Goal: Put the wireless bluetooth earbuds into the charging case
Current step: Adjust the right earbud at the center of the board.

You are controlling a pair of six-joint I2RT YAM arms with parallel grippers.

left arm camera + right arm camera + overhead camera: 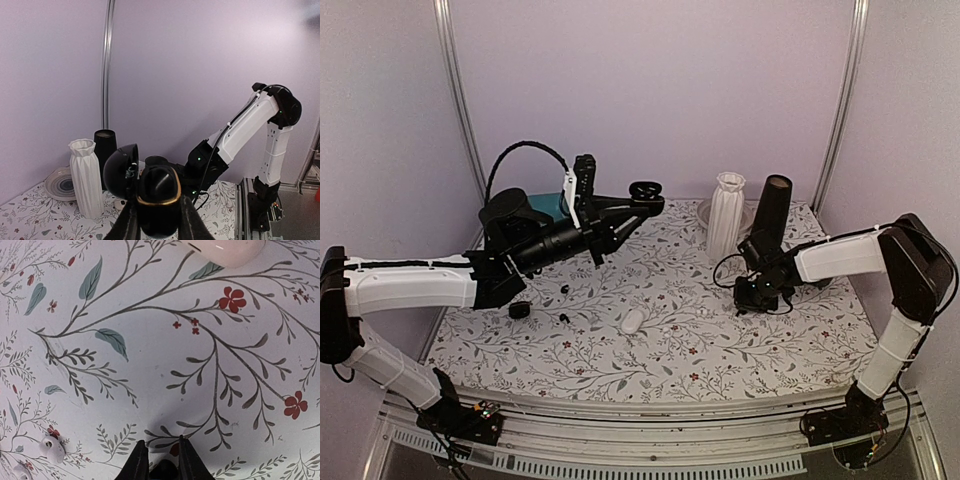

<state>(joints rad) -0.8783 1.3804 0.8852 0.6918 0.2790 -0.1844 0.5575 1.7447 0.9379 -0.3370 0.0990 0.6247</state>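
My left gripper (638,200) is raised above the back of the table and shut on an open black charging case (646,190). In the left wrist view the gripper (159,212) clamps the gold-rimmed case (159,192), its lid (120,172) hinged open to the left. My right gripper (751,296) is low over the table at the right. In the right wrist view (160,452) its fingers are nearly closed on a small black earbud (164,471), mostly hidden. Two black earbuds (566,288) (563,316) lie on the cloth at the left.
A white case (632,321) and a black round piece (520,310) lie on the floral cloth. A white vase (725,215), black cup (772,212) and plate (703,211) stand at the back. Another white case (225,250) and white earbuds (52,447) lie near my right gripper.
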